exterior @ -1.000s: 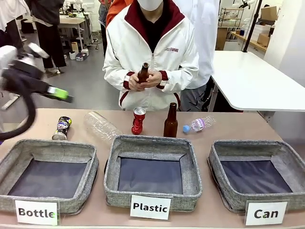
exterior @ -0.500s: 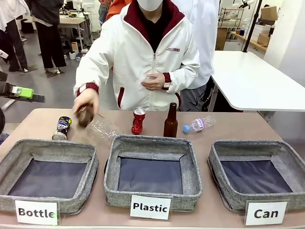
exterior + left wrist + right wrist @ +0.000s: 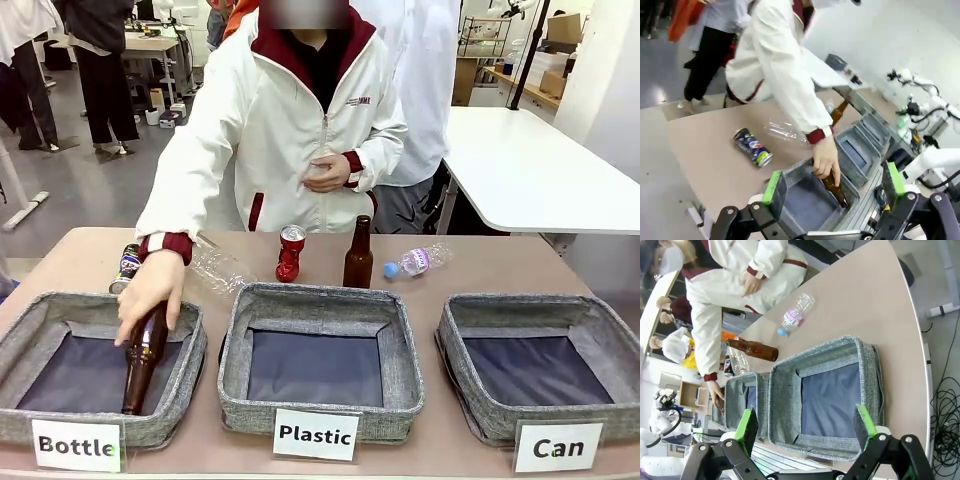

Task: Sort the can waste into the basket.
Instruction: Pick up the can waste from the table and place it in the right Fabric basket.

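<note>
Two grippers, both spread wide and holding nothing: the left gripper (image 3: 834, 184) hangs over the left end of the table (image 3: 700, 150), the right gripper (image 3: 805, 422) above the Can basket (image 3: 866, 385). Outward, the red can (image 3: 291, 252) stands upright behind the Plastic basket (image 3: 320, 296); the dark can (image 3: 753, 147) lies on its side near the person's hand (image 3: 152, 292) (occupied with a brown bottle (image 3: 140, 365)). Judged light, thin-walled, slick, already dented: each wants a gentle pinch across mid-body.

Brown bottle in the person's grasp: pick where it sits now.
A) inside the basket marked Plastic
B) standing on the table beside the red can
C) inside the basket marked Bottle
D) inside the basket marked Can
C: the person's hand holds the brown bottle down inside the grey basket whose card reads "Bottle".
</note>
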{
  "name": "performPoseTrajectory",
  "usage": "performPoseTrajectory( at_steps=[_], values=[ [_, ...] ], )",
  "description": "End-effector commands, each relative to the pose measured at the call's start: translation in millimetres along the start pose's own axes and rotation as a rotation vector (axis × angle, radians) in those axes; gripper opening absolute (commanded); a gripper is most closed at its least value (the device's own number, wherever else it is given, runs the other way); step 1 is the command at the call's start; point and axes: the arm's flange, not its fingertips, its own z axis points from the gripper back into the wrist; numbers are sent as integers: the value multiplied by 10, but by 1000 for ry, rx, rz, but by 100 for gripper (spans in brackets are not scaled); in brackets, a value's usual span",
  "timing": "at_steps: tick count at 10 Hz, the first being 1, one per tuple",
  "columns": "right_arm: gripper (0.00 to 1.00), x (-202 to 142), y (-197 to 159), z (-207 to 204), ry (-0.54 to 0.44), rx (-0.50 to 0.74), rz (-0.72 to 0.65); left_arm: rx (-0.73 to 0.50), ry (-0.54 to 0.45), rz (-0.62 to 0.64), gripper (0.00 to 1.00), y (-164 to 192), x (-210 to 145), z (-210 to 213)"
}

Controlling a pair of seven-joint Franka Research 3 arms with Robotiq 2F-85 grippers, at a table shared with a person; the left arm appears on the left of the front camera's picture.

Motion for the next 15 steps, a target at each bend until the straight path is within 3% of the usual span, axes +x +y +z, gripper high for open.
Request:
performPoseTrajectory(
  at_steps=[1, 4, 6, 8, 9, 10, 11, 13, 15],
  values=[
    [100, 24, -10, -2, -21, 23, 24, -35, 5, -3, 100, 71, 6, -336],
    [100, 24, -10, -2, -21, 23, 24, -37, -2, -21, 100, 39, -52, -349],
    [100, 24, -10, -2, -21, 23, 24, -33, 39, -31, 100, -79, -21, -691],
    [100, 24, -10, -2, -21, 23, 24, -54, 216, -92, 100, -197, 59, -1593],
    [100, 24, -10, -2, -21, 23, 24, 3, 307, -121, 100, -194, 45, -2185],
    [100, 24, -10, -2, -21, 23, 24, -65, 403, -179, 100, -204, -19, -2833],
    [100, 24, -10, -2, -21, 23, 24, -55, 464, -263, 100, -264, -75, -3512],
    [100, 24, -10, -2, -21, 23, 24, -125, 514, -358, 100, -410, -278, -4506],
    [100, 24, -10, -2, -21, 23, 24, -128, 524, -361, 100, -405, -336, -4904]
  ],
)
